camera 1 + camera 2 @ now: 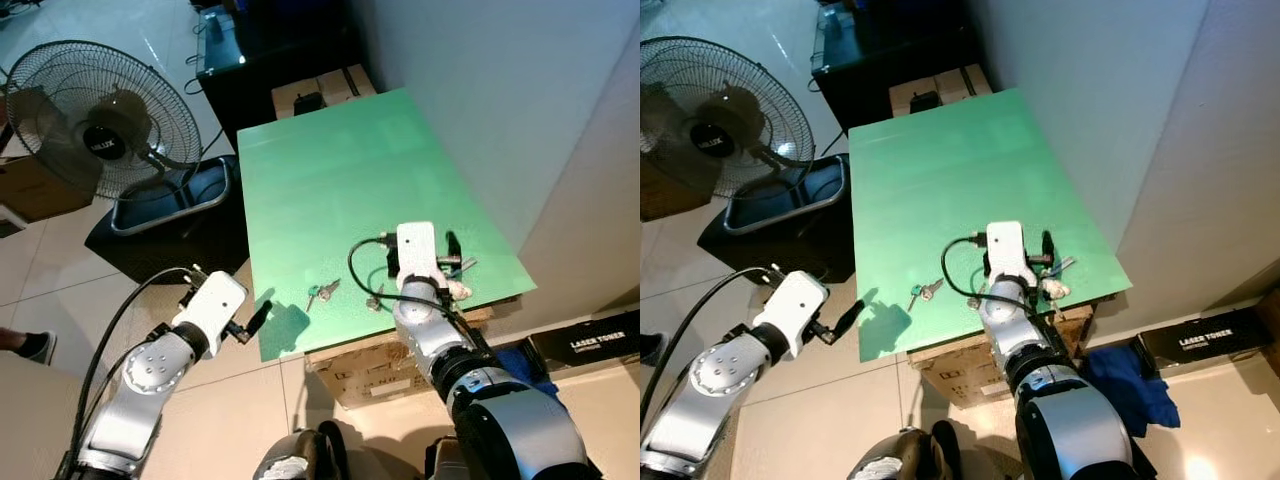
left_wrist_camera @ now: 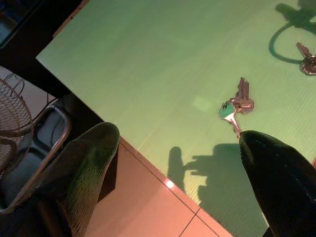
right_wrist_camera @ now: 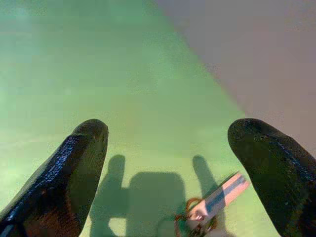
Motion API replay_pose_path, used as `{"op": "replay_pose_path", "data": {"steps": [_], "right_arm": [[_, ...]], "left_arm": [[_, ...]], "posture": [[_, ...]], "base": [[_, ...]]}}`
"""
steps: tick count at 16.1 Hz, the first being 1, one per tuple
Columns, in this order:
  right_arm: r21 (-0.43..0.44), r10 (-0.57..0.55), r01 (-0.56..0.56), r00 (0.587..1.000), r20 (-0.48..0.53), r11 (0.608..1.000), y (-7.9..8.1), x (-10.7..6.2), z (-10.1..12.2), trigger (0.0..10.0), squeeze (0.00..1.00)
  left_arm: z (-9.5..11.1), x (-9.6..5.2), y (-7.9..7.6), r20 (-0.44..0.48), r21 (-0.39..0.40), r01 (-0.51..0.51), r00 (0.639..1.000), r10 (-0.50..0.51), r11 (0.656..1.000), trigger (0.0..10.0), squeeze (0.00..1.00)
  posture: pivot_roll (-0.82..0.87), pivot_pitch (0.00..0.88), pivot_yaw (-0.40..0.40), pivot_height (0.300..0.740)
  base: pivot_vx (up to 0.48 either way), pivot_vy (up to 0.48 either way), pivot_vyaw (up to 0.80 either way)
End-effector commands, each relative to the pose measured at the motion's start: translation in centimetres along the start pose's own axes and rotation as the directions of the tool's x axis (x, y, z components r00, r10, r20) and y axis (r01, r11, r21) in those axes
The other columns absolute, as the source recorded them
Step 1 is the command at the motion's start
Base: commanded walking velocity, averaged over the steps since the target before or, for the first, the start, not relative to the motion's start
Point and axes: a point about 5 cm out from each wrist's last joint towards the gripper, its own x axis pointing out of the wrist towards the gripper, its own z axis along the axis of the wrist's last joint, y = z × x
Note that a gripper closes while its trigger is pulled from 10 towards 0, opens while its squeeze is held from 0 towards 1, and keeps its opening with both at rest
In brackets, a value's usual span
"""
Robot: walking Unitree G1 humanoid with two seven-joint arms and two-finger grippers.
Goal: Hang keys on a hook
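1. A green worktop (image 1: 330, 170) stands against a pale wall, and all positions below are given from it.
2. The right hand (image 1: 452, 255) hovers over the worktop's near right corner, its two black fingers (image 3: 74, 168) spread wide apart and holding nothing.
3. Just under that hand, on the worktop, lies a key ring with a pink-and-blue tag (image 3: 219, 197), between the two fingertips as the right wrist camera sees it.
4. A bunch of keys with a green tag (image 1: 322, 292) lies flat on the worktop near its front edge, left of the right hand and clear of both hands.
5. Another key on a ring (image 2: 307, 59) lies on the worktop further right of that bunch, beside the shadow of the arm's black cable (image 1: 358, 262).
6. The left hand (image 1: 258, 320) hangs off the worktop's near left corner, above the tiled floor, fingers (image 2: 84, 168) spread and empty.
7. A black pedestal fan (image 1: 95, 120) stands on the floor to the worktop's left.
8. Cardboard boxes (image 1: 365, 370) sit beneath the worktop's front edge.
9. A blue cloth (image 1: 1130, 385) lies on the floor off the near right corner.
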Motion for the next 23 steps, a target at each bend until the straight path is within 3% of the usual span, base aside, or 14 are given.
{"op": "replay_pose_path", "data": {"steps": [1,4,6,8,9,10,13,15,17,19,21,23], "right_arm": [[-0.004,0.025,-0.025,0.999,-0.047,1.0,0.9,-0.6,-0.7,10.0,0.0],[-0.099,0.039,-0.049,0.994,-0.103,0.994,1.2,-1.3,-2.3,10.0,0.0],[-0.219,0.046,-0.064,0.995,-0.087,0.974,1.3,-1.6,-2.8,10.0,0.0],[-0.264,0.051,-0.072,0.995,-0.085,0.962,1.3,-1.6,-2.8,10.0,0.0],[-0.364,0.056,-0.077,0.996,-0.069,0.928,1.3,-1.7,-3.1,10.0,0.0],[-0.399,0.071,-0.096,0.994,-0.078,0.912,1.3,-1.8,-3.5,10.0,0.0],[-0.375,0.039,-0.075,0.994,-0.104,0.924,0.7,-1.9,-4.2,10.0,0.0],[-0.586,0.013,-0.068,0.995,-0.097,0.807,-0.2,-2.1,-5.4,10.0,0.0],[-0.668,0.054,-0.127,0.99,-0.128,0.733,-0.3,-2.4,-6.3,10.0,0.0],[-0.706,0.063,-0.15,0.987,-0.148,0.692,-0.9,-2.7,-7.3,10.0,0.0],[-0.718,0.048,-0.148,0.986,-0.157,0.68,-1.2,-2.9,-7.8,10.0,0.0],[-0.658,-0.005,-0.113,0.984,-0.175,0.745,-1.8,-3.0,-8.3,10.0,0.0]], "left_arm": [[-0.4,-0.7,0.6,-0.023,-0.001,-0.01,1.0,0.01,1.0,10.0,0.0],[-0.5,-1.1,0.4,-0.032,-0.002,0.0,0.999,0.0,1.0,10.0,0.0],[-0.5,-1.1,0.1,-0.031,-0.005,0.004,1.0,-0.005,1.0,10.0,0.0],[-0.5,-1.0,0.0,-0.032,-0.009,0.007,0.999,-0.007,1.0,10.0,0.0],[-0.4,-0.8,-0.2,-0.029,-0.016,0.009,1.0,-0.009,1.0,10.0,0.0],[-0.4,-0.7,-0.4,-0.027,-0.021,0.013,1.0,-0.013,1.0,10.0,0.0],[-0.2,-0.3,-0.9,-0.021,-0.03,0.027,0.999,-0.027,0.999,10.0,0.0],[-0.3,-0.3,-1.0,-0.023,-0.034,0.031,0.999,-0.032,0.999,10.0,0.0],[-0.2,-0.2,-1.1,-0.023,-0.038,0.033,0.999,-0.034,0.999,10.0,0.0],[0.0,0.2,-1.4,-0.016,-0.045,0.041,0.999,-0.041,0.998,10.0,0.0],[-0.1,0.2,-1.5,-0.015,-0.047,0.043,0.999,-0.043,0.998,10.0,0.0],[-0.1,0.2,-1.5,-0.016,-0.047,0.045,0.999,-0.046,0.998,10.0,0.0]], "posture": [[0.0,0.165,0.265,0.74],[0.0,0.179,0.274,0.74],[0.0,0.18,0.272,0.74],[-0.01,0.18,0.268,0.74],[-0.03,0.181,0.264,0.74],[-0.04,0.184,0.264,0.74],[-0.05,0.194,0.267,0.74],[-0.06,0.203,0.27,0.74],[-0.06,0.208,0.27,0.74],[-0.08,0.214,0.269,0.74],[-0.08,0.219,0.27,0.74],[-0.08,0.22,0.272,0.74]], "base": [[0.0,0.0,0.0],[0.0,0.0,0.0],[0.0,0.0,0.0],[0.0,0.0,0.0],[0.0,0.0,0.0],[0.0,0.0,0.0],[0.0,0.0,0.0],[0.0,0.0,0.0],[0.0,0.0,0.0],[0.0,0.0,0.0],[0.0,0.0,0.0],[0.0,0.0,0.0]]}}
